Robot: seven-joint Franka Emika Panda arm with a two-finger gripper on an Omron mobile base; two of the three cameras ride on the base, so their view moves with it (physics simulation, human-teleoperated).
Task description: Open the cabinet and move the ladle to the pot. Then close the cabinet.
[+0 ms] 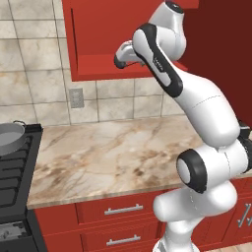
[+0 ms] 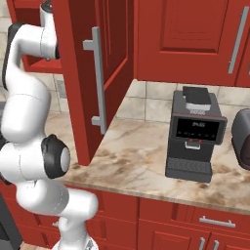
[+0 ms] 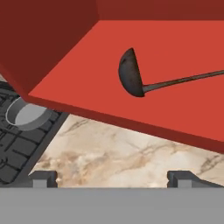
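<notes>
The red cabinet (image 1: 98, 66) stands open, and its door (image 2: 73, 97) with the long silver bar handle (image 2: 98, 80) is swung out toward me. On the cabinet floor (image 3: 175, 113) lies the dark brown ladle (image 3: 130, 72), bowl to the left and thin handle running right. My gripper (image 3: 113, 179) is open with nothing between its fingers, just in front of the cabinet's lower edge and short of the ladle. From the left base view the gripper (image 1: 119, 60) hangs at the cabinet opening. The grey pot (image 1: 10, 138) sits on the stove at the far left, and it also appears below the cabinet as the pot (image 3: 26, 114).
A black stove (image 1: 15, 172) adjoins the marble counter (image 1: 108, 152) on its left. A black coffee machine (image 2: 194, 134) and a dark toaster (image 2: 242, 139) stand on the counter to the right of the open door. Red drawers (image 1: 123, 209) run below the counter.
</notes>
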